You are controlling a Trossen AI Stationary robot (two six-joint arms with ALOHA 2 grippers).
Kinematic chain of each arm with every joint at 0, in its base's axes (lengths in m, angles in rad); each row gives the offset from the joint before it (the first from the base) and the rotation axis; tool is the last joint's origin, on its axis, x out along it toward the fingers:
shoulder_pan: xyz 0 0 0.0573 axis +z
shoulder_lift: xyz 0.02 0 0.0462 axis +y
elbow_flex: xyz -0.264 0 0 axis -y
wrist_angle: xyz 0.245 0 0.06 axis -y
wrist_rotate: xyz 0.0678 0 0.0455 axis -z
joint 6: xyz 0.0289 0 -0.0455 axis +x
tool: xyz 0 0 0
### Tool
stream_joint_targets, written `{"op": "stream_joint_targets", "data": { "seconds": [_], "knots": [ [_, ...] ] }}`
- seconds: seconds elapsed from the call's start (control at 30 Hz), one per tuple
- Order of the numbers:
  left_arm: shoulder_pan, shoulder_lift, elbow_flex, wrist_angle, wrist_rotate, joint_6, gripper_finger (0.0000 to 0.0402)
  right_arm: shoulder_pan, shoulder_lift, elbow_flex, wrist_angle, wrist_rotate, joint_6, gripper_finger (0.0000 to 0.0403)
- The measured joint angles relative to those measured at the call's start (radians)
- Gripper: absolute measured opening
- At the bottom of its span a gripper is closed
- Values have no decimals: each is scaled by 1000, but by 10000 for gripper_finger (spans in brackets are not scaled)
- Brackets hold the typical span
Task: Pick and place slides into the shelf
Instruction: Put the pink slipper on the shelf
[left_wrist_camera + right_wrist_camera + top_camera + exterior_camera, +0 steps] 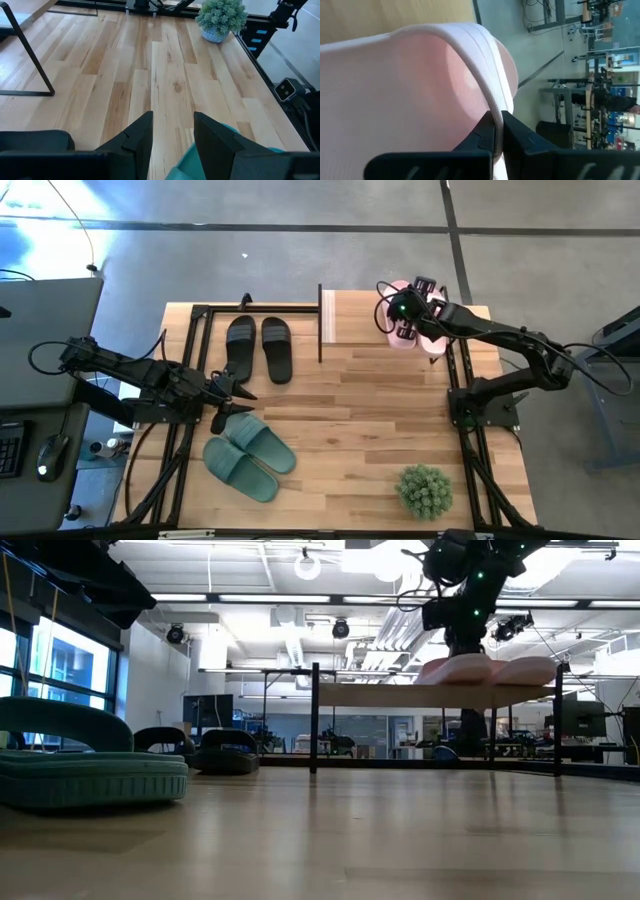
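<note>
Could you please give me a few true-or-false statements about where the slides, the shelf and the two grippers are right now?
1. The pink slides lie on top of the shelf. True.
2. The right gripper is open and holds nothing. False: its fingers are shut on a pink slide's strap.
3. The green slides lie on the table, near the left gripper. True.
4. The black slides are on the shelf. False: they lie on the table beside it.
5. The plant stands on the shelf. False: it stands on the table.
</note>
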Motion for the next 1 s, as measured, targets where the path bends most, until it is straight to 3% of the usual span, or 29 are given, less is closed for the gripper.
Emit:
{"op": "stream_joint_targets", "data": {
  "seconds": [0.5, 1.0],
  "knots": [
    [0, 0, 0, 0, 0, 0, 127, 0, 0, 0, -35, -31, 19, 3],
    [0, 0, 0, 0, 0, 0, 127, 0, 0, 0, -45, -65, 26, 92]
  ]
}}
